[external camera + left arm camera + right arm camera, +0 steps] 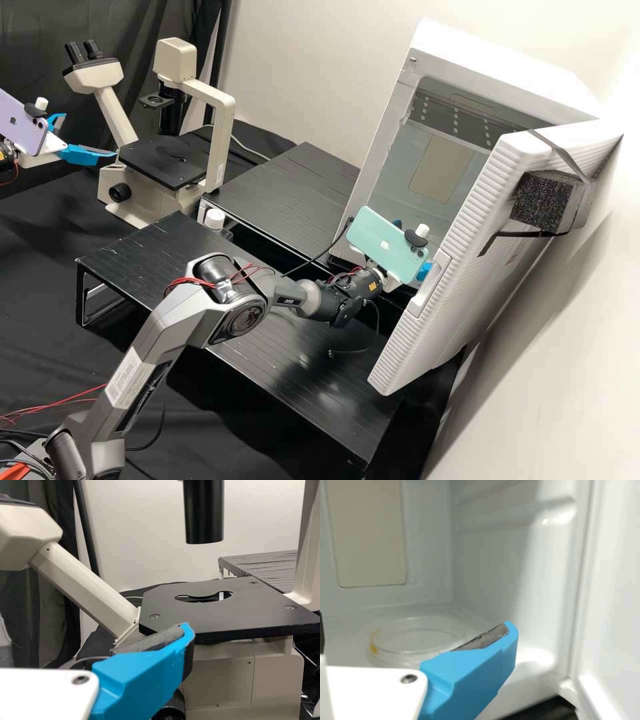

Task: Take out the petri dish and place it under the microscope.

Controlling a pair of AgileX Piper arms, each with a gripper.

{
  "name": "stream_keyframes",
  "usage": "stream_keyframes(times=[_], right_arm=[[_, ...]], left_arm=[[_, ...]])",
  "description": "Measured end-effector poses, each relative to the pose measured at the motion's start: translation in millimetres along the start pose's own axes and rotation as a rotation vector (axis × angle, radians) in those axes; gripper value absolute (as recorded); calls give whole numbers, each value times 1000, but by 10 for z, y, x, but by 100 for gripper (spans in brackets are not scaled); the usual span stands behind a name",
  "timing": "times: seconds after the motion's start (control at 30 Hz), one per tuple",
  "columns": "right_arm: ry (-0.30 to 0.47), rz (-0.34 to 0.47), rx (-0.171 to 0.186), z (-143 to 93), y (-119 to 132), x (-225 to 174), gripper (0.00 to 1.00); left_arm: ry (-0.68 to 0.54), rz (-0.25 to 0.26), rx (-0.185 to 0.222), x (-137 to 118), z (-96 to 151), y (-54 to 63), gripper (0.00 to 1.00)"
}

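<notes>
The petri dish (417,639), clear with a yellowish mark on its rim, lies flat on the floor of the white cabinet (517,70), whose door (460,213) stands open. The right gripper (411,247) is at the cabinet's opening, its jaws apart, near the dish. The left gripper (90,136) hangs beside the microscope (217,140), near the black stage (163,161), its jaws also apart. A capped bottle (215,219) stands by the low black table (153,250)
</notes>
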Motion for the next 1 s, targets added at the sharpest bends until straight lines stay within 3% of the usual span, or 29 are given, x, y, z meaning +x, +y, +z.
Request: stream_keyframes(times=[0.2,0.5,0.57,0.8,1.0], right_arm=[[-34,-35,29,94,-79,57,100],[-39,-33,24,64,-45,149,100],[-51,-43,18,75,-51,178,100],[-41,-121,-60,35,-75,270,100],[-28,-166,-61,-11,-79,294,100]], left_arm=[[0,0,0,0,0,0,100],[0,0,0,0,0,0,100],[0,0,0,0,0,0,100],[0,0,0,0,0,0,100],[0,0,0,0,0,0,100]])
